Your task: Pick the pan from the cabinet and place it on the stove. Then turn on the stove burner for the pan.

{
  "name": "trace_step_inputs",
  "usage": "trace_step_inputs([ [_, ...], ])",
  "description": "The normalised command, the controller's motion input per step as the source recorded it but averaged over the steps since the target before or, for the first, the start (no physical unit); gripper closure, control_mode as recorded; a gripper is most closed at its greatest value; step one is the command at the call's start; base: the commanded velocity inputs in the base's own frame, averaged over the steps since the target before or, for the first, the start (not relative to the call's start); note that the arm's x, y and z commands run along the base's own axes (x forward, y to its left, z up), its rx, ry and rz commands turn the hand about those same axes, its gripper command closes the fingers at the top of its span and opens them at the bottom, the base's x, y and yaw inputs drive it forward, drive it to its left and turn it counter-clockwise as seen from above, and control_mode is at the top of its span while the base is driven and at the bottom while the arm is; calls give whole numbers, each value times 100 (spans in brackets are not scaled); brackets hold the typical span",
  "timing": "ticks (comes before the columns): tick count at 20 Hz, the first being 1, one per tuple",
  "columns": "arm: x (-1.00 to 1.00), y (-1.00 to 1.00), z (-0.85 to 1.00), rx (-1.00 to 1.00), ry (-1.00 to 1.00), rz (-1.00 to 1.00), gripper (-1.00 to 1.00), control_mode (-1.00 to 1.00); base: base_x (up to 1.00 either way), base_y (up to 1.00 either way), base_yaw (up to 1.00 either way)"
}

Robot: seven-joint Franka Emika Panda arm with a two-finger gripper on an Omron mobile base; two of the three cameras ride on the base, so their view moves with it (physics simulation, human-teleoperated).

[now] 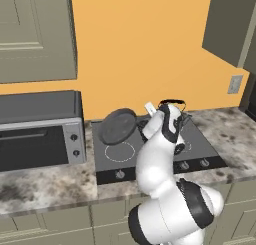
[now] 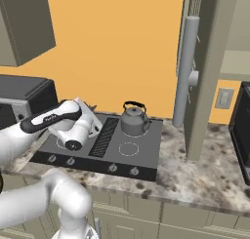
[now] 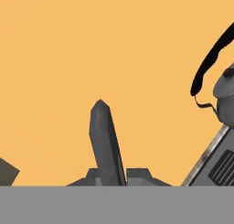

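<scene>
1. Leftmost in the left base view, a boxy grey toaster oven (image 1: pixel 40 131) stands on the speckled stone tabletop (image 1: pixel 45 186), below a grey-beige panelled wall cabinet (image 1: pixel 35 34).
2. Just right of it lies the flat dark grey stove with thin white burner rings (image 1: pixel 120 164), its small round knobs along the front edge.
3. The shallow round dark grey frying pan (image 1: pixel 118 125) hangs tilted above the stove's left rear part, its underside facing the camera, clear of the surface.
4. The claw (image 3: pixel 112 177) is clamped on the pan's long thin handle; in the hand view the pan stands edge-on as a narrow dark blade rising between the finger tips against the orange wall.
5. The white arm (image 1: pixel 160 169) reaches from the lower right of the left base view over the stove's middle, hiding the ribbed centre grill there.
6. In the right base view the ribbed grill (image 2: pixel 103 130) shows beside the arm's wrist.
7. Further right, a grey kettle with a black loop handle (image 2: pixel 134 118) sits on the right rear burner.
8. At the far right, an open cabinet door with a long vertical grey bar handle (image 2: pixel 185 72) stands over the tabletop.
</scene>
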Motion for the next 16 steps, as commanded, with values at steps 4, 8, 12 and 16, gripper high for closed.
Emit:
trace_step_inputs([
  [4,54,1,-24,4,1,-3,100,-100,0,0,0],
  [8,56,11,-30,4,0,-8,100,-100,0,0,0],
  [12,49,17,-34,2,0,-9,100,-100,0,0,0],
  [16,44,19,-40,0,0,-9,100,-100,0,0,0],
])
